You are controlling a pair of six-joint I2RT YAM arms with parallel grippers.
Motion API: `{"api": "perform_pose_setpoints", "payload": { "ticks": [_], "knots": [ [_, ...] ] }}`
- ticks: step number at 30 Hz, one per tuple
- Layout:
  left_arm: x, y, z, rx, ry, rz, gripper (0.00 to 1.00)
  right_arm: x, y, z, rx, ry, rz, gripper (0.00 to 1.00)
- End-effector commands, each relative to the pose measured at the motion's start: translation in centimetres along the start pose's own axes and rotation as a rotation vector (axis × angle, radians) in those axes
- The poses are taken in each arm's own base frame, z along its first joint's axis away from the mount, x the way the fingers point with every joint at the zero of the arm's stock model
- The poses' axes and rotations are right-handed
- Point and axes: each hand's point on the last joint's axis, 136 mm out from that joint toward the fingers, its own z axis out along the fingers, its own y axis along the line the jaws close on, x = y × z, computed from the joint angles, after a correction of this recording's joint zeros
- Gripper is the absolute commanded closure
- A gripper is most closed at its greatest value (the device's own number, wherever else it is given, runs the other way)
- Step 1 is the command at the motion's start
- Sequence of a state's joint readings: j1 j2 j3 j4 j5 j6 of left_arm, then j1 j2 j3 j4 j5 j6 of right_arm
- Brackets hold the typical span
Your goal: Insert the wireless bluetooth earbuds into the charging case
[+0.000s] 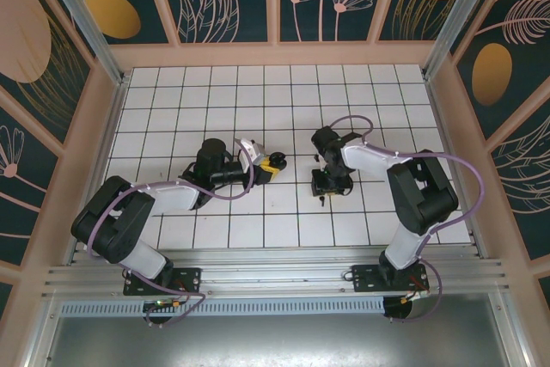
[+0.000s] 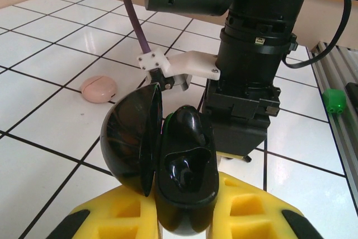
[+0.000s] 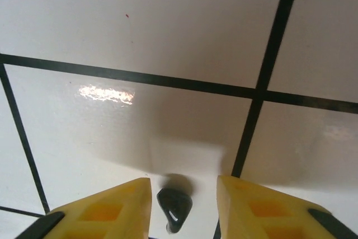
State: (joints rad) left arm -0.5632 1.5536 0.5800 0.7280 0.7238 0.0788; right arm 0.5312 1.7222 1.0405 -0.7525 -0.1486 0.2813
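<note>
The open black charging case [image 2: 182, 194] is clamped by the left gripper [image 2: 187, 212], with one black earbud [image 2: 187, 127] seated inside. Another earbud [image 3: 174, 208] is seen between the parted jaws of the right gripper [image 3: 182, 194], untouched.

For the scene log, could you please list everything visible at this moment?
charging case: one, black, lid open, held above the tiles.
black earbud: one, lying on a tile.
pink oval item: one, on a tile beyond the case.
green piece: one, by the edge rail.
tiled table: one, white, dark grout.
left gripper: yellow fingers, shut on the charging case.
right gripper: yellow fingers, open, straddling the black earbud.
</note>
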Motion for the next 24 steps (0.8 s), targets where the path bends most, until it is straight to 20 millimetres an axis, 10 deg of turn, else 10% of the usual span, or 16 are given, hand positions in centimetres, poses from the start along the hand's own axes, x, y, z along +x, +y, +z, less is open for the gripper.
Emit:
{"api": "perform_pose_setpoints", "payload": {
  "ticks": [1, 24],
  "knots": [
    [-0.6, -0.2, 0.3, 0.017, -0.005, 0.026, 0.88, 0.0, 0.0, -2.2, 0.022, -0.008, 0.064, 0.62],
    [-0.5, -0.6, 0.0, 0.03, -0.022, 0.001, 0.87, 1.9, 0.1, 0.3, 0.034, 0.116, 0.336, 0.65]
  ]
}}
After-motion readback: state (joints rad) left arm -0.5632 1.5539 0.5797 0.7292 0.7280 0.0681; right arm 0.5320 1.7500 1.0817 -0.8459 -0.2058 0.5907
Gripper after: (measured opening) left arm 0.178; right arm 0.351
